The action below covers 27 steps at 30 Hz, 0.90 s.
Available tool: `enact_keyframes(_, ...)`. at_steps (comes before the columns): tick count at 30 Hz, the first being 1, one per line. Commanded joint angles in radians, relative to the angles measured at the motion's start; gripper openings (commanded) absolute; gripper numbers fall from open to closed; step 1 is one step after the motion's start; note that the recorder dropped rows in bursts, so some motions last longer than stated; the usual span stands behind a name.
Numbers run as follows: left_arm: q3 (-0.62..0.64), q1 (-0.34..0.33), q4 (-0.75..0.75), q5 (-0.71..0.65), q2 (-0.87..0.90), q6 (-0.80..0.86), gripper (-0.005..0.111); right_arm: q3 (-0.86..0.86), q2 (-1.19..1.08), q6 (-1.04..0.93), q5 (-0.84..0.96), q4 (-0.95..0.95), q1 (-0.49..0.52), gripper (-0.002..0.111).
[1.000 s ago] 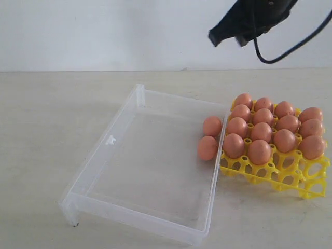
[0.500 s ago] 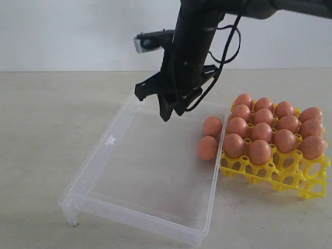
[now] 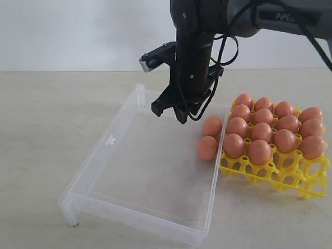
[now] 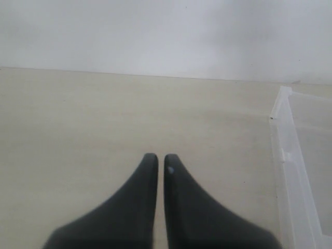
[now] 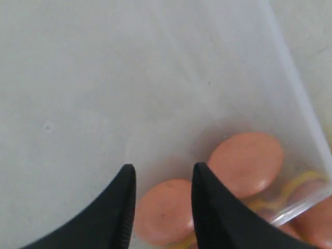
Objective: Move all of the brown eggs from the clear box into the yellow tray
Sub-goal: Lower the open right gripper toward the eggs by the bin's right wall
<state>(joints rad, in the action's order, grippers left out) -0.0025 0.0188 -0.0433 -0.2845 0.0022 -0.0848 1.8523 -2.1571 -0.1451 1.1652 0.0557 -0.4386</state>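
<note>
Sixteen brown eggs (image 3: 261, 132) are showing in all. Two of them are lying in the single clear box (image 3: 101, 155) at the centre of the frame, against its right wall. Fourteen are sitting in the single yellow tray (image 3: 312, 182) at the right of the frame. One dark arm (image 3: 194, 52) is showing at upper middle.

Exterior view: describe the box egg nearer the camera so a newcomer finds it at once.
Start at the big clear box. Two eggs lie loose inside, by the wall beside the yellow tray. The target egg is the nearer of the two, farther from the right gripper than its twin.
</note>
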Motion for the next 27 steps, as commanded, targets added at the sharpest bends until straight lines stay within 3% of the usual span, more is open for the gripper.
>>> enact_keyframes(1,0.003,0.003,0.003,0.007,-0.002,0.002,0.004,0.009,-0.005,-0.029,-0.151,-0.029,-0.002,0.028)
enact_keyframes(5,0.003,0.003,0.003,0.007,-0.002,0.002,0.004,0.009,-0.041,-0.029,-0.241,-0.137,-0.002,0.031)
enact_keyframes(10,0.003,0.003,0.003,0.007,-0.002,0.002,0.004,0.009,-0.078,-0.057,-0.23,-0.17,-0.002,0.08)
enact_keyframes(13,0.003,0.003,0.003,0.007,-0.002,0.002,0.004,0.009,-0.075,-0.06,-0.195,-0.187,-0.002,0.095)
enact_keyframes(19,0.003,0.003,0.003,0.007,-0.002,0.002,0.004,0.009,-0.071,-0.06,-0.123,-0.45,-0.002,0.092)
enact_keyframes(25,0.003,0.003,0.003,0.007,-0.002,0.002,0.004,0.009,-0.071,-0.079,-0.139,-0.753,-0.002,0.053)
enact_keyframes(27,0.003,0.003,0.003,0.007,-0.002,0.002,0.004,0.009,-0.069,-0.09,-0.137,-0.816,-0.002,0.047)
